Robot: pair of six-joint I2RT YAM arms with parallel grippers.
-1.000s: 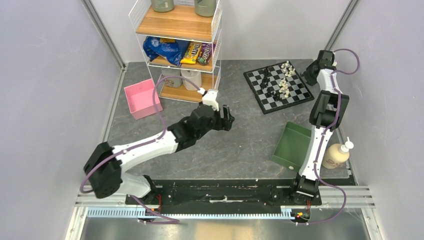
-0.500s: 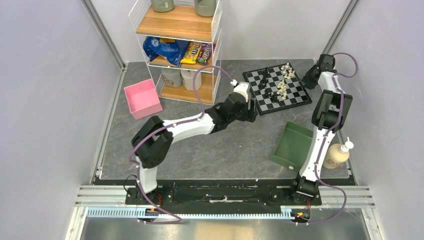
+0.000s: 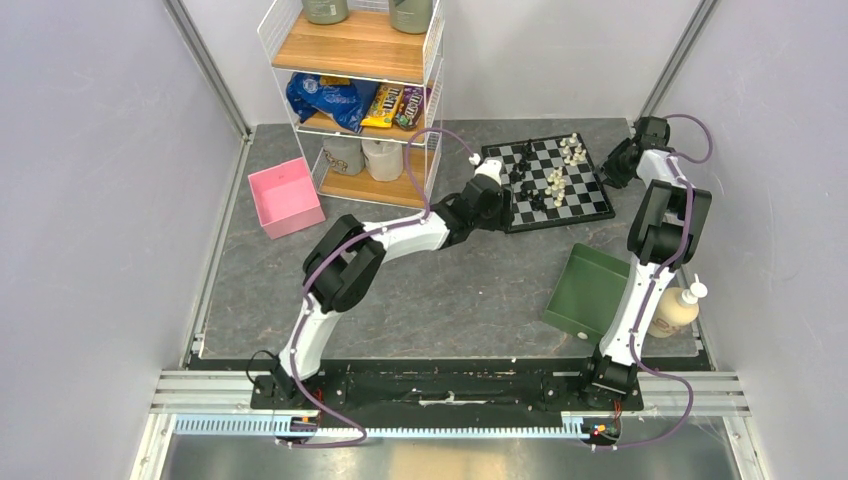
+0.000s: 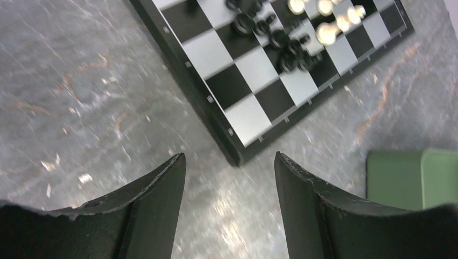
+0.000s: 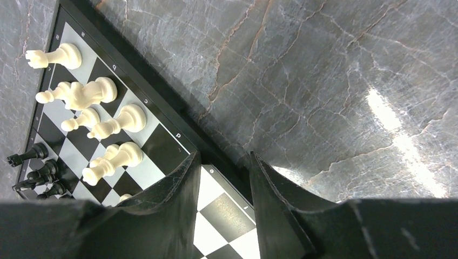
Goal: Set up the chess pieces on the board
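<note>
The board (image 3: 575, 205) lies at the far right of the table, with black chess pieces (image 3: 530, 187) and cream chess pieces (image 3: 560, 178) clustered in its middle. My left gripper (image 3: 497, 215) is open and empty at the board's near-left corner. In the left wrist view that corner (image 4: 237, 154) sits just beyond my gripper (image 4: 229, 162). My right gripper (image 3: 612, 172) is at the board's right edge. In the right wrist view its narrowly open jaws (image 5: 224, 162) straddle the black rim (image 5: 173, 127), with cream pieces (image 5: 108, 127) to the left.
A wire shelf (image 3: 360, 95) with snacks stands at the back, left of the board. A pink box (image 3: 285, 197) sits at the left. A green tray (image 3: 585, 292) and a soap bottle (image 3: 672, 310) sit near my right arm's base.
My left arm has swung from the table's middle out to the board's near-left corner. The board has shifted left and turned squarer to the table. My right gripper has moved slightly nearer with it.
</note>
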